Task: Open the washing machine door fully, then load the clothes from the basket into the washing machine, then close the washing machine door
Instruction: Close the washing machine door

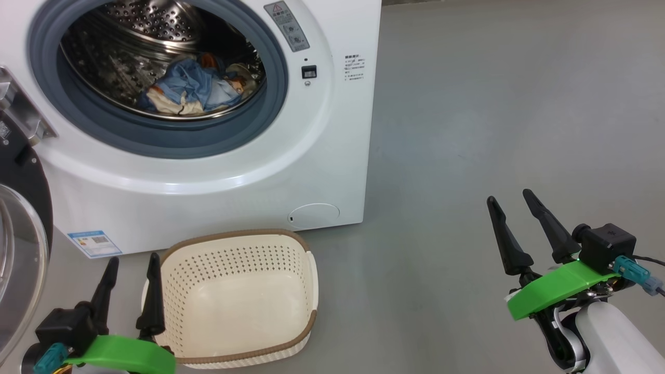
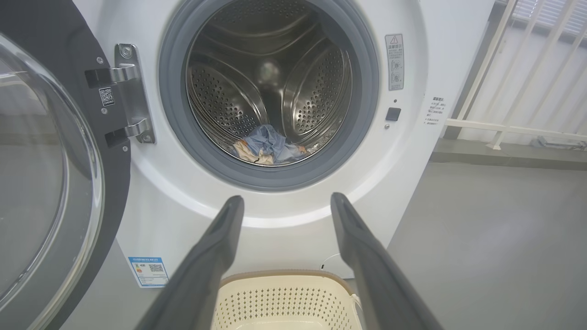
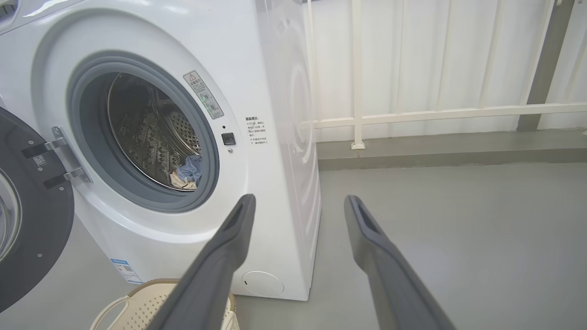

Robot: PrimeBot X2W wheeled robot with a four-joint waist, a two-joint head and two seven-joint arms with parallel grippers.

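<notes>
The white washing machine [image 1: 218,166] [image 2: 412,151] [image 3: 275,192] stands with its door [image 1: 21,228] [image 2: 50,174] [image 3: 27,215] swung wide open to the left. The clothes [image 1: 195,88] [image 2: 268,149] [image 3: 187,173], blue and cream, lie inside the steel drum. On the floor before the machine sits the cream basket [image 1: 293,254] [image 2: 284,298] [image 3: 151,305], nothing in it. My left gripper [image 1: 132,270] [image 2: 285,204] is open at the basket's left rim. My right gripper [image 1: 511,200] [image 3: 298,201] is open over bare floor, to the right of the machine.
Grey floor [image 1: 493,114] stretches to the right of the machine. A white railing [image 3: 435,112] and a raised ledge [image 3: 435,151] run along the back wall behind it.
</notes>
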